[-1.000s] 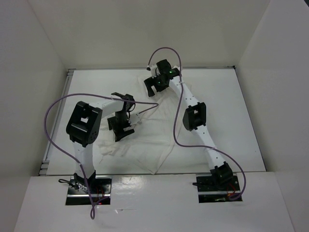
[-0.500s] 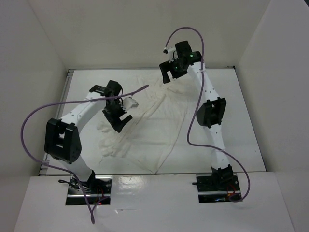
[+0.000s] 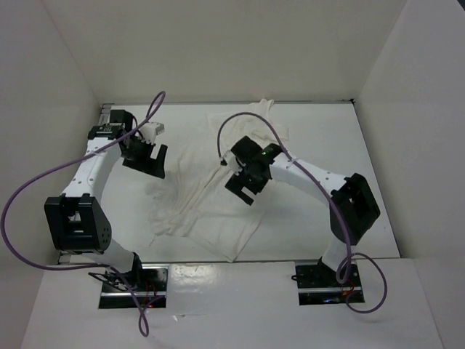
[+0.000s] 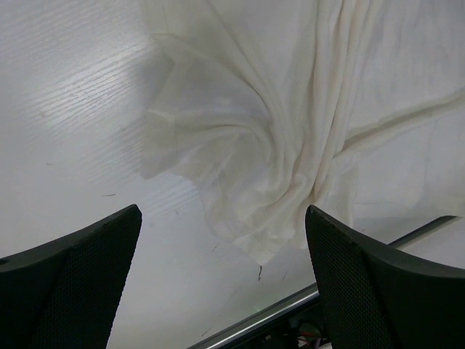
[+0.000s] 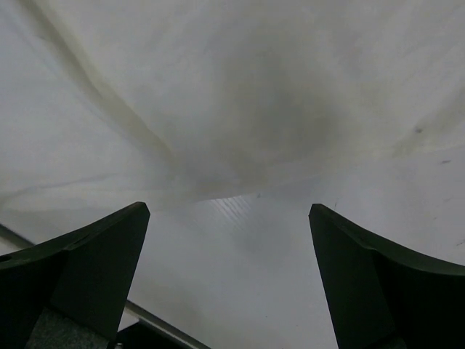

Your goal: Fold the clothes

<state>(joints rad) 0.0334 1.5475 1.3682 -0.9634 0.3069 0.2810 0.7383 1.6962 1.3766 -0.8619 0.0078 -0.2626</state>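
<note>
The left gripper [image 3: 149,164] [image 4: 225,291] has its 2 black fingers [image 4: 73,283] spread wide with nothing between them, and it hangs over the far left part of the white table [image 3: 341,160] [image 4: 65,109], right at the left edge of the clothes [image 3: 211,218] [image 4: 254,145] [image 5: 232,87]. In its wrist view a twisted bunch of the thin white fabric lies ahead between the fingers, folds running away from the knot. Bare table shows to the left, and a metal strip [image 4: 283,311] runs along the table edge below. The right gripper [image 3: 243,193] [image 5: 229,283] is also wide apart and grips nothing. It hangs over the right edge of the garment, and wrinkled cloth fills most of its wrist view, with a smoother pale band low between the fingers [image 5: 87,262]. The garment lies loosely spread and creased, stretching from the far edge of the table toward the near edge, between the 2 arms. Purple cables [image 3: 29,196] loop from both arms.
</note>
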